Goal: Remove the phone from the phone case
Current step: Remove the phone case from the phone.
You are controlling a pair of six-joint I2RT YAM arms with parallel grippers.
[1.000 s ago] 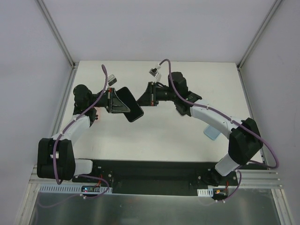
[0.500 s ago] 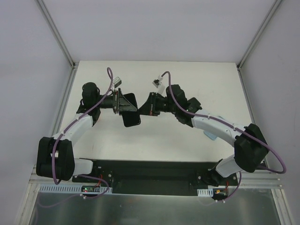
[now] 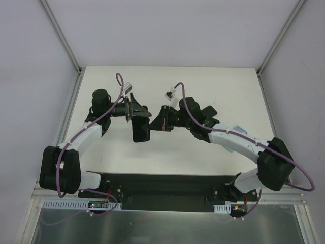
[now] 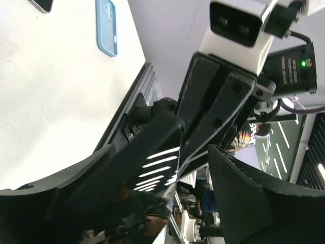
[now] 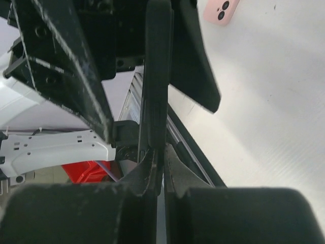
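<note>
Phone (image 5: 156, 76) edge-on, end hidden in right pincer (image 5: 160, 160)

The phone (image 3: 140, 131) is glossy black (pale stripes of light mirrored across it), the table (image 3: 203, 91) white, with a light blue case (image 4: 106, 26), a pink case (image 5: 222, 10) and purple cables (image 3: 118, 76).

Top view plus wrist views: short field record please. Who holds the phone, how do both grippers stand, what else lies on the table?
held item: phone, black, up off the table
right gripper: shut on the phone's edge
left gripper: open, fingers either side of the phone, not clamping it
case on phone: cannot tell
lying on table: blue case, pink case
</note>
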